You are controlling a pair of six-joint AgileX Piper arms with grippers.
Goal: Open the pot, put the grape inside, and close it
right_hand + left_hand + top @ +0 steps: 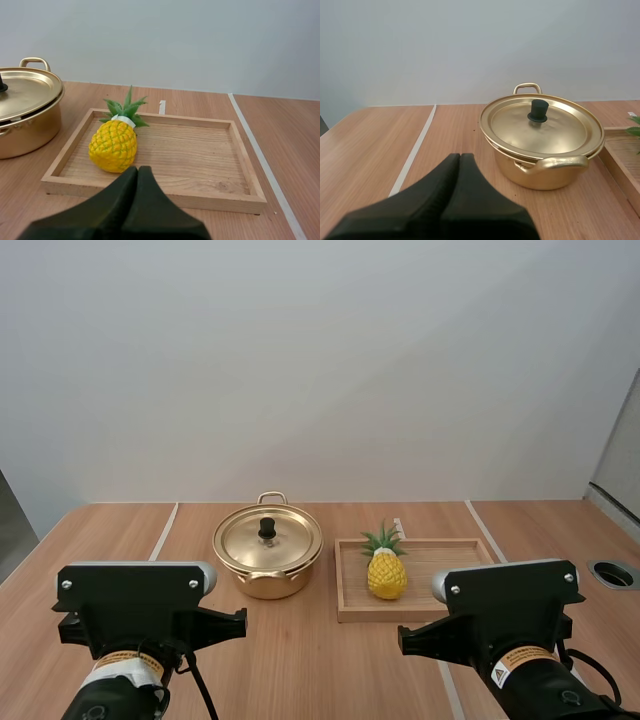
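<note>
From above, a gold pot sits on the table. Its lid is on, with a black knob in the middle. Just beside the pot is a wood tray. A yellow pineapple lies in the tray, on the side near the pot.

From the left wrist, the left claw has its two fingers pressed together, and they hold nothing. It is over the table, near the pot but not touching it.

From the right wrist, the right claw is pressed together too, with nothing in it. It is by the near rim of the tray. The pineapple lies past that rim, its green leaves pointing away.
</note>
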